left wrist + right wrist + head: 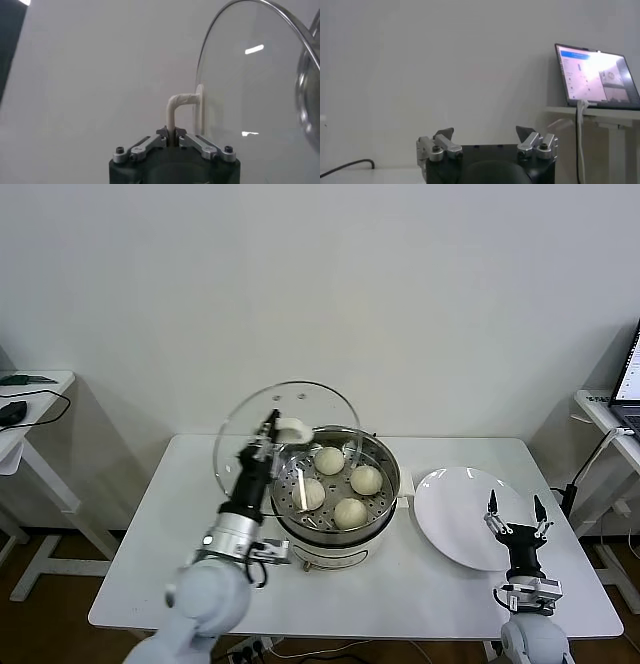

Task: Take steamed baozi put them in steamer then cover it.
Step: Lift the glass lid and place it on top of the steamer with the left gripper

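Baozi [329, 460], four cream-white pinched dough buns, already sit in the round shiny stainless-steel steamer [385, 502] at table centre. At its nine o'clock the left gripper [270, 427] has its jaws clamped on the white oblong handle [176, 106] of the round clear glass cover [250, 424], held roughly level, probably for lowering onto the rim. At three o'clock lies an empty flat white plate [455, 509]; the right gripper [514, 514] waits over it, jaws apart, clear of the cover's path.
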`<act>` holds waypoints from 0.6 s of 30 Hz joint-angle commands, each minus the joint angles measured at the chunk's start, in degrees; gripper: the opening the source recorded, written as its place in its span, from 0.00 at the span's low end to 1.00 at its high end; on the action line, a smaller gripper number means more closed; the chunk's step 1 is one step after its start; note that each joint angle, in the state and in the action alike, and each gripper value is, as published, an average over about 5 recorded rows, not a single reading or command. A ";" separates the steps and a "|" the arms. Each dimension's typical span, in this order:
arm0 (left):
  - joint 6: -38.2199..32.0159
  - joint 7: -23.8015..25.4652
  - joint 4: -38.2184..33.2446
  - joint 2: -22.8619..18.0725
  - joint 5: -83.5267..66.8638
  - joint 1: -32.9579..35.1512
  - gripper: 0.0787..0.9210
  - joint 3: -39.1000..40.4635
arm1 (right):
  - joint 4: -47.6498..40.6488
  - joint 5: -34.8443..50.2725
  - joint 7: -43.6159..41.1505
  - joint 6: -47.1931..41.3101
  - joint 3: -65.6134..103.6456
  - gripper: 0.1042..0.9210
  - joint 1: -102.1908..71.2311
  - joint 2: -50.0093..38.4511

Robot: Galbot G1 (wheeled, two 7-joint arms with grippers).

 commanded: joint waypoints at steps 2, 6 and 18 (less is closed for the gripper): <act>6.89 8.21 8.34 -5.33 5.74 -8.37 0.13 15.53 | -0.54 -0.22 -0.08 0.00 0.41 0.88 -0.01 0.79; 7.01 8.97 11.59 -7.48 9.50 -8.99 0.13 15.93 | -0.54 -0.28 -0.11 -0.03 0.43 0.88 0.04 0.89; 6.40 10.98 16.61 -9.25 15.90 -9.25 0.13 13.34 | -1.06 -0.28 -0.39 0.05 -0.01 0.88 0.47 1.36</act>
